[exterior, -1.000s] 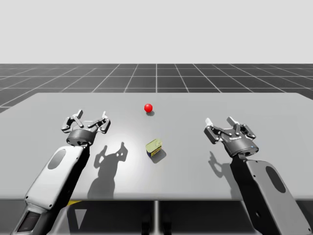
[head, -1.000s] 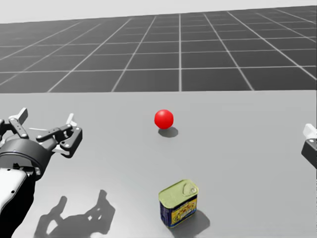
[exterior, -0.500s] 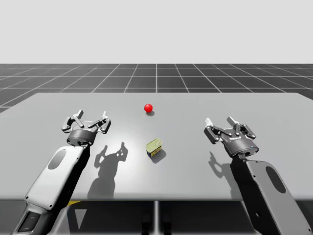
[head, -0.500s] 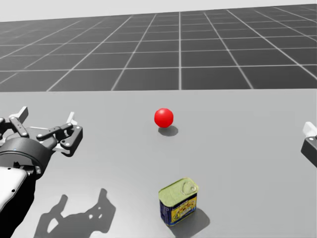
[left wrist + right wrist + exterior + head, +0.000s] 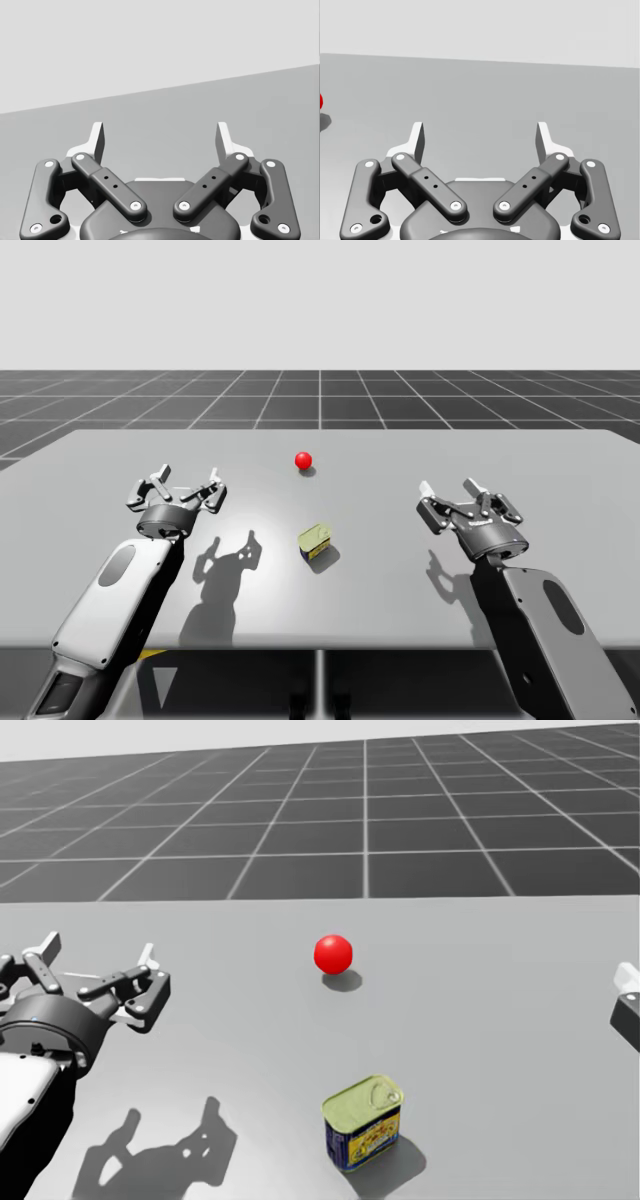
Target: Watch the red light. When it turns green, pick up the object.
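Though beside left gripper (image 5: 182,487), can (image 5: 316,539) apart.

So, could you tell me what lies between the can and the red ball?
Nothing: the high view shows bare table between the red ball and the can.

A slight downward tilt of my head.

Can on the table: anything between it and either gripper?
Nothing visible. Bare table lies between the can and both the left gripper and the right gripper, each open. The red light sits beyond the can, off both paths.
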`<state>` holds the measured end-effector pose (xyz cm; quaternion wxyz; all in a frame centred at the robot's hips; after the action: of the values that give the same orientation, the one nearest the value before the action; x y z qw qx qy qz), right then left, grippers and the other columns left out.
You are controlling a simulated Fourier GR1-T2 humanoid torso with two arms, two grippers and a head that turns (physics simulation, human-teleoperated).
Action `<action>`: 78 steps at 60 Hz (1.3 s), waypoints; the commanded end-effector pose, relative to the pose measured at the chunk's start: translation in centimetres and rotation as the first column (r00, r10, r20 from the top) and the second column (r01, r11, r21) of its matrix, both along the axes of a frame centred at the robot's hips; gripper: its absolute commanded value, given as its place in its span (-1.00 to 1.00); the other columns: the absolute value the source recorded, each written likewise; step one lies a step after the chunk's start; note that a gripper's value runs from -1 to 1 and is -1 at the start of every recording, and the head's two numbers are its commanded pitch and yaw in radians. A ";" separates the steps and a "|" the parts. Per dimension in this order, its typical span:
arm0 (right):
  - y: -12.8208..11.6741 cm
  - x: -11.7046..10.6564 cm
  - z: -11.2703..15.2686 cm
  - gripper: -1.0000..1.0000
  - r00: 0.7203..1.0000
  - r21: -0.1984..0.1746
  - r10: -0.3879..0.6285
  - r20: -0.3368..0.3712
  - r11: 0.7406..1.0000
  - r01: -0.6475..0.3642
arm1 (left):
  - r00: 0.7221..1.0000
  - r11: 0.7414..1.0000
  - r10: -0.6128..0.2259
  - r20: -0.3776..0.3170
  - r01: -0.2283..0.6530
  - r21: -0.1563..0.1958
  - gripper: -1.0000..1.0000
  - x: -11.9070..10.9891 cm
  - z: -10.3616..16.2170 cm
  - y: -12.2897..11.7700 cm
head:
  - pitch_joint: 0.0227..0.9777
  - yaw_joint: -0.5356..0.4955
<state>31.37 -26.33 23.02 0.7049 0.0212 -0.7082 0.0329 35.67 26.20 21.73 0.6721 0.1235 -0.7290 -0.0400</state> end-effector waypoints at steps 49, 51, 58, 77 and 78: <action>-0.1 0.0 0.0 -1.00 1.000 -0.004 -0.003 0.001 1.000 0.003 | 1.000 1.000 -0.004 -0.002 0.004 0.000 -1.00 0.0 0.0 -0.1 | 0.16 0.22; -0.1 0.0 0.0 -1.00 1.000 -0.004 -0.004 0.000 1.000 0.004 | 1.000 1.000 -0.005 -0.002 0.005 0.000 -1.00 0.0 0.0 -0.1 | 0.17 0.21; -0.1 0.0 0.0 -1.00 1.000 -0.002 -0.005 -0.001 1.000 0.005 | 1.000 1.000 -0.008 -0.003 0.008 0.000 -1.00 0.0 0.0 -0.1 | 0.28 0.21; 0.1 0.1 -0.1 -1.00 1.000 -0.009 -0.001 -0.007 1.000 0.001 | 1.000 1.000 -0.010 -0.003 0.010 0.002 -1.00 0.0 0.0 -0.1 | 0.64 0.17; 0.1 0.1 -0.1 -1.00 1.000 -0.009 0.001 -0.008 1.000 -0.001 | 1.000 1.000 -0.010 -0.003 0.010 0.002 -1.00 0.0 0.0 -0.1 | 0.64 0.17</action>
<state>31.40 -26.31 23.03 0.7059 0.0173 -0.7072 0.0350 35.64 26.07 21.72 0.6733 0.1207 -0.7281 -0.0438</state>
